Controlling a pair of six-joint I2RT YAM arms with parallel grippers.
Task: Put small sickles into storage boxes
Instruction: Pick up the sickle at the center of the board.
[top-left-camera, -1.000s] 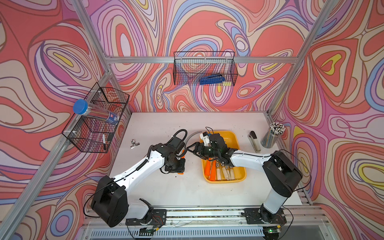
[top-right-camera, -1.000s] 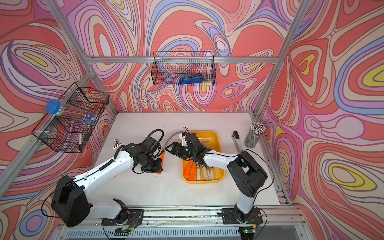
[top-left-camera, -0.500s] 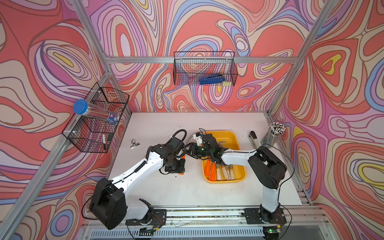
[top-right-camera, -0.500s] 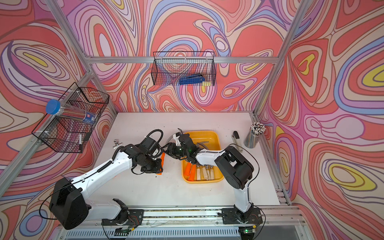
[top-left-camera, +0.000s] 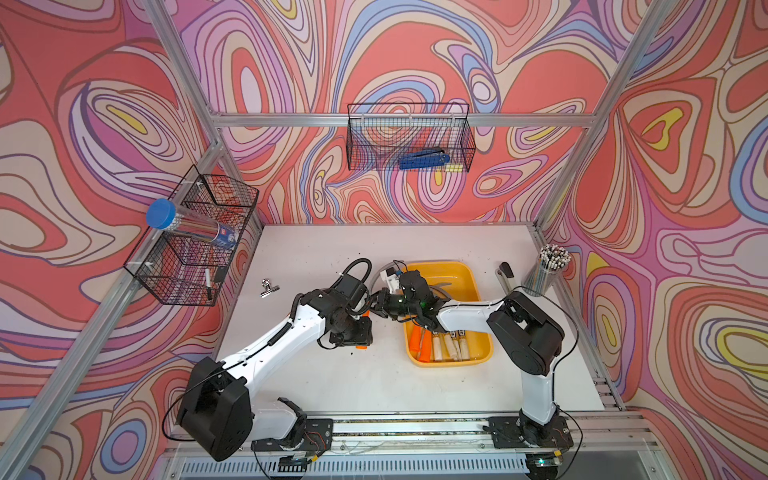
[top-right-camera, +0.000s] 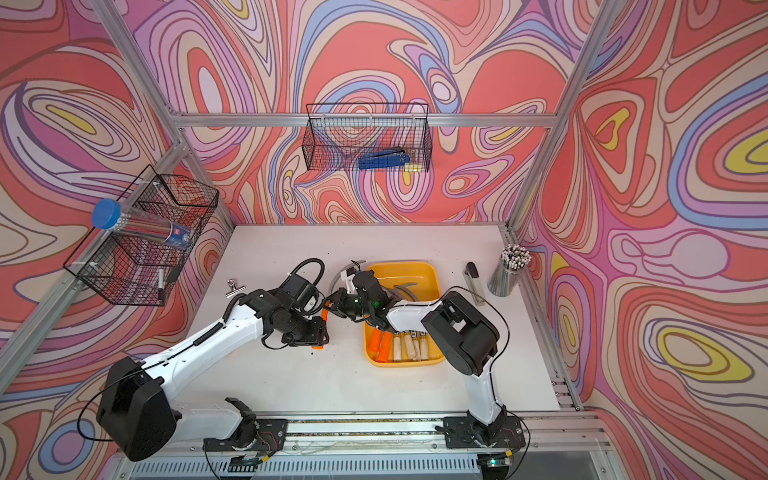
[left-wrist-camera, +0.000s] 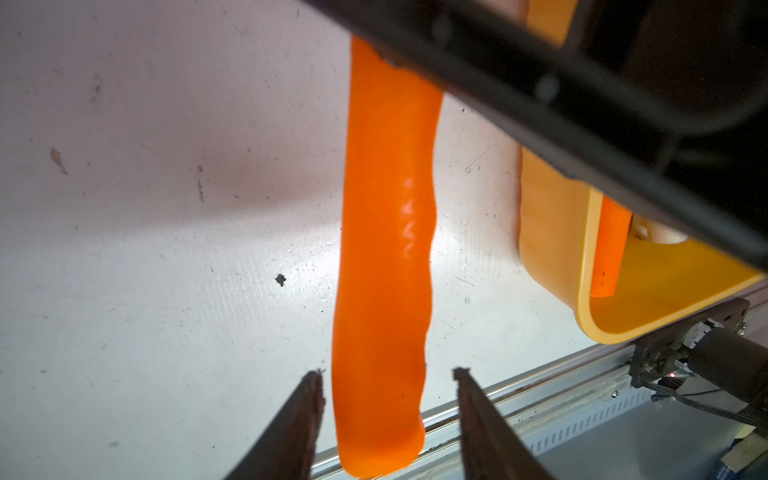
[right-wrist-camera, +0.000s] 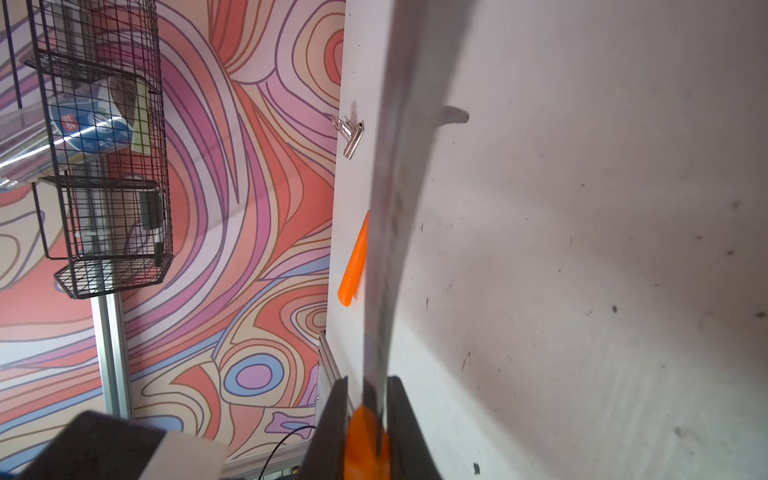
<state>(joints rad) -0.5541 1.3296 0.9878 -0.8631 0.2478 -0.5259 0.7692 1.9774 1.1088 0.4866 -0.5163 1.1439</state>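
Handover step, prob. R claw (right-wrist-camera: 365, 386) clamped on orange sickle (left-wrist-camera: 382, 249) at handle-blade joint; L claw (left-wrist-camera: 386, 382) spread, straddling handle, holding nothing. Sickle beside yellow tray (left-wrist-camera: 552, 232). Next: I swing R over tray, release.

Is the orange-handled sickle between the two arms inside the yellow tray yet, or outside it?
Outside. The right gripper pinches the sickle where blade meets handle; its handle is over the table, beside the yellow tray.

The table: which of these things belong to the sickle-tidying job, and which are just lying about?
Part of the job: orange-handled sickle, gripped by the right gripper; sickles lying in the tray; yellow tray.
Just lying about: binder clip; stapler; pen cup; wire baskets.
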